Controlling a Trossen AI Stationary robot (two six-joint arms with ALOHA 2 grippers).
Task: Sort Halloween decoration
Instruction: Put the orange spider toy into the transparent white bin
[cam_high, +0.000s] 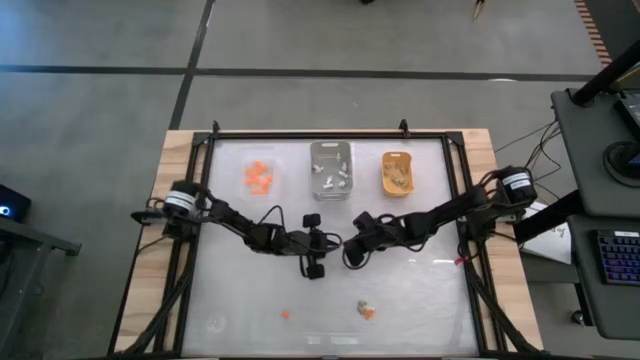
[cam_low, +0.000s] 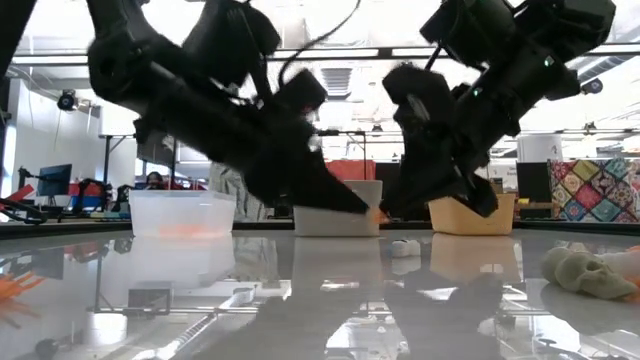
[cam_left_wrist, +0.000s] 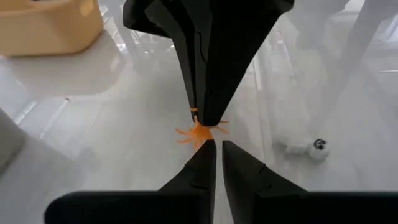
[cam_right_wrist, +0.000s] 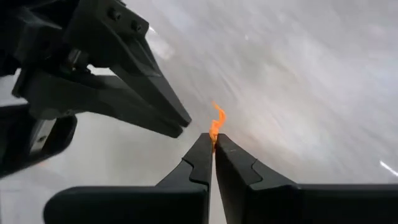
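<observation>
Fingertips of the right gripper (cam_right_wrist: 213, 144) are pressed together on a small orange spider (cam_right_wrist: 217, 122), which sticks out just past their tips. The left gripper (cam_left_wrist: 214, 149) faces it tip to tip, its own fingers closed with only a thin slit between them; in the left wrist view the spider (cam_left_wrist: 200, 130) hangs from the other arm's tips, just beyond the left arm's own, and whether the left tips touch it cannot be told. From above, both grippers meet over the middle of the white table (cam_high: 420, 290), the left gripper (cam_high: 333, 243) reaching in from the left side and the right gripper (cam_high: 345, 244) from the right.

Along the far side of the table stand three trays in a row: a clear tray (cam_high: 259, 178) with orange trinkets, a grey tray (cam_high: 331, 169) with pale ones, and a yellow tray (cam_high: 397, 173) with tan ones. Near the front edge lie a lone orange trinket (cam_high: 285, 314) and a pale and orange pair (cam_high: 366, 309). A white trinket (cam_left_wrist: 310, 148) lies on the table off to one side of the grippers.
</observation>
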